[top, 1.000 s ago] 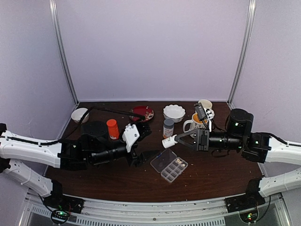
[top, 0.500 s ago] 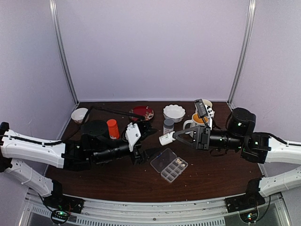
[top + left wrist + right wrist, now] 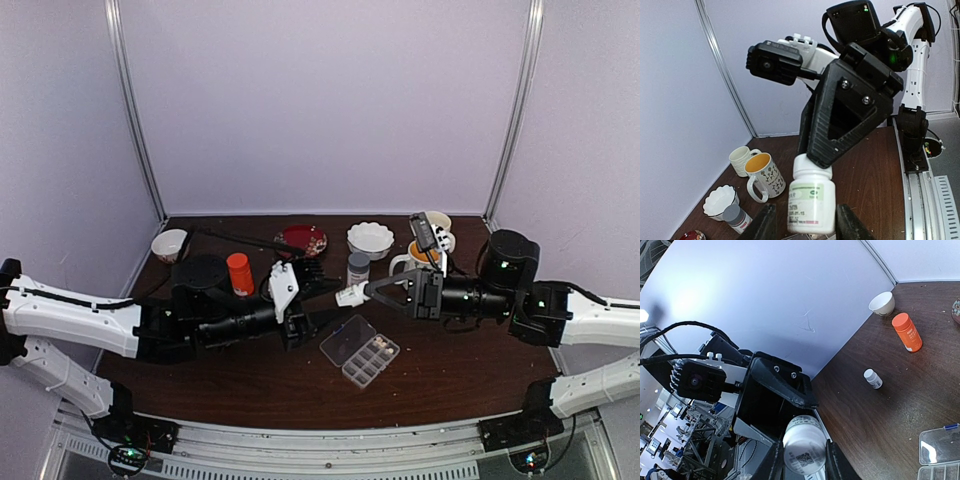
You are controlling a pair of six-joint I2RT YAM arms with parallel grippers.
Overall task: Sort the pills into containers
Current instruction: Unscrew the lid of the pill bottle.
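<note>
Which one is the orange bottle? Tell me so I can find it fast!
Look at the dark brown table, on its left half, just behind the left robot arm. The orange bottle stands there, between the little white bowl in the back corner and the red plate. It's the only bottle that is orange all over, cap too.

worktop (image 3: 450,380): carries all the items below; one arm reaches in from each side.
organiser box (image 3: 372,360): centre, towards the front, lid lying flat on its left.
held bottle (image 3: 350,296): above the worktop, behind the box, between left gripper (image 3: 322,298) and right gripper (image 3: 370,290).
left bottle (image 3: 239,273): upright, left of centre.
middle bottle (image 3: 358,268): just behind the held bottle.
big bowl (image 3: 370,238): behind the middle bottle.
plate (image 3: 302,239): left of the big bowl.
small bowl (image 3: 169,243): back left corner.
front mug (image 3: 415,260): right of the big bowl.
rear mug (image 3: 437,222): behind the front mug.
</note>
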